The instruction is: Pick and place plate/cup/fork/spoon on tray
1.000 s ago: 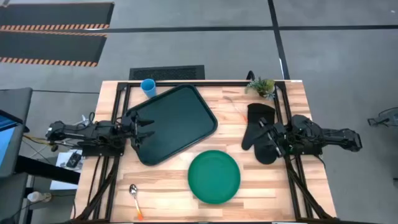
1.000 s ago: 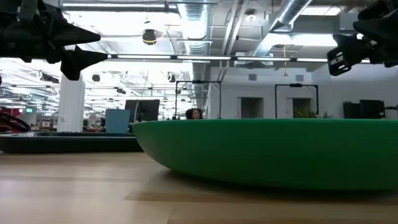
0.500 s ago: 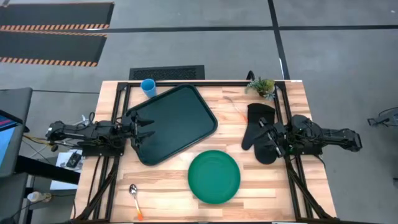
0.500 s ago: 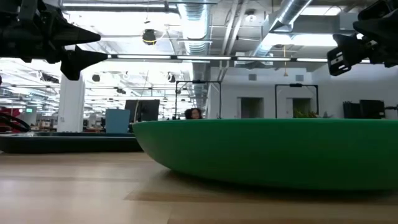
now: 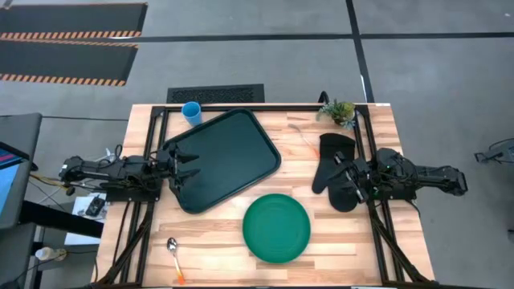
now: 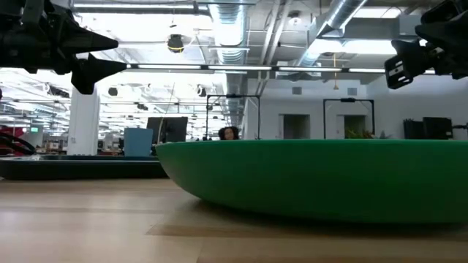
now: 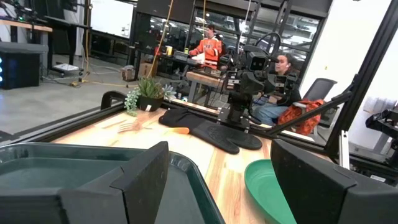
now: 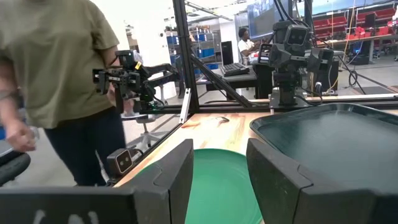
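Flanking the tray — open pincers at table edges

Open right pincer frames plate; tray beyond.

Grey floor, ceiling ducts, bright lights.

No readable text, labels, brand marks or nos. in any view. Screens and signs in the room behind the counter are too small and blurred to make out.
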Robot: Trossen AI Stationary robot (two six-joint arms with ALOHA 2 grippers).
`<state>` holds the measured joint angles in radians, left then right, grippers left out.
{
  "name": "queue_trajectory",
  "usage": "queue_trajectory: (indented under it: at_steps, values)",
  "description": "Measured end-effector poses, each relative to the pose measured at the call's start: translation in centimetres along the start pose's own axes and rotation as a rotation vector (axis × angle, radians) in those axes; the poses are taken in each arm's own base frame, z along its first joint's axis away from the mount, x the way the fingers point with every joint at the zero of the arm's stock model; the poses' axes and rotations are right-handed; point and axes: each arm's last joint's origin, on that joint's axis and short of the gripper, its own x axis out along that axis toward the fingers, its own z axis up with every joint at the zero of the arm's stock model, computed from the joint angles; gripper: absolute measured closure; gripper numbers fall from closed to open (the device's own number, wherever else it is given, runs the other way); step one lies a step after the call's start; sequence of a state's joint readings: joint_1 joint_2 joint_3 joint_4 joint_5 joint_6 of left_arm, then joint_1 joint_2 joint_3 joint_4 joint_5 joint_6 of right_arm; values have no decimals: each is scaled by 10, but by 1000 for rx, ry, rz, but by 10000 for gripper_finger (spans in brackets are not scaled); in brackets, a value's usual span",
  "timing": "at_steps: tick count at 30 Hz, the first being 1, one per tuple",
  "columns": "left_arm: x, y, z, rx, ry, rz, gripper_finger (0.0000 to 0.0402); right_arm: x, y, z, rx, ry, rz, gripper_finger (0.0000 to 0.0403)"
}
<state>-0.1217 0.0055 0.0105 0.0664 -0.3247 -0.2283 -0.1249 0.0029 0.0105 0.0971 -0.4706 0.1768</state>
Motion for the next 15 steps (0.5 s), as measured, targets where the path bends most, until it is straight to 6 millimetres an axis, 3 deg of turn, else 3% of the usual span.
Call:
queue_trajectory:
  at_steps: [11,15]
  values:
    - [0,0,0,-63,0,-5,132,0,0,0,0,0,0,228]
    - [0,-1,0,-206,8,-24,132,0,0,0,0,0,0,228]
